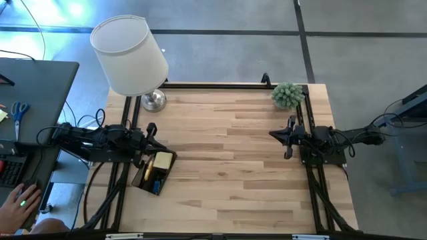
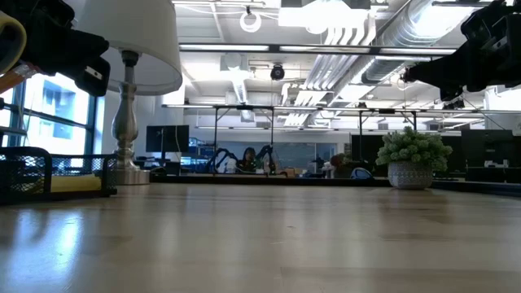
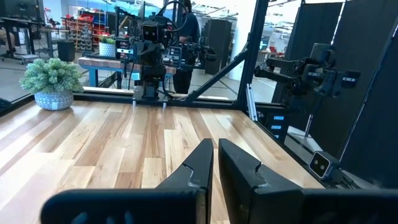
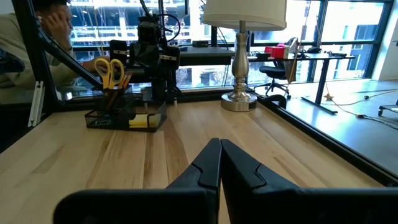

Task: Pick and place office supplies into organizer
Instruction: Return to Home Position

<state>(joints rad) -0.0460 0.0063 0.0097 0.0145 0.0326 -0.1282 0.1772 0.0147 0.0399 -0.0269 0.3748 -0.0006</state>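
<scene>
The black mesh organizer [image 1: 155, 172] stands on the table near its left edge, close to my left arm. It holds yellow-handled scissors [image 4: 112, 70] and pencils standing upright, and a yellow sticky-note pad [image 4: 142, 122] lying flat. My left gripper [image 3: 215, 152] hovers level and shut just on the far side of the organizer [image 1: 153, 133], touching nothing. My right gripper [image 4: 219, 149] hovers level and shut at the table's right side [image 1: 273, 134], pointing toward the organizer [image 4: 127, 115]. No loose supplies show on the wood.
A white-shaded lamp [image 1: 130, 57] with a chrome base stands at the far left corner, and a small green plant [image 1: 288, 95] at the far right. Bare wood [image 1: 227, 167] lies between the arms. A person's hand [image 1: 20, 200] rests at a side desk, left of the table.
</scene>
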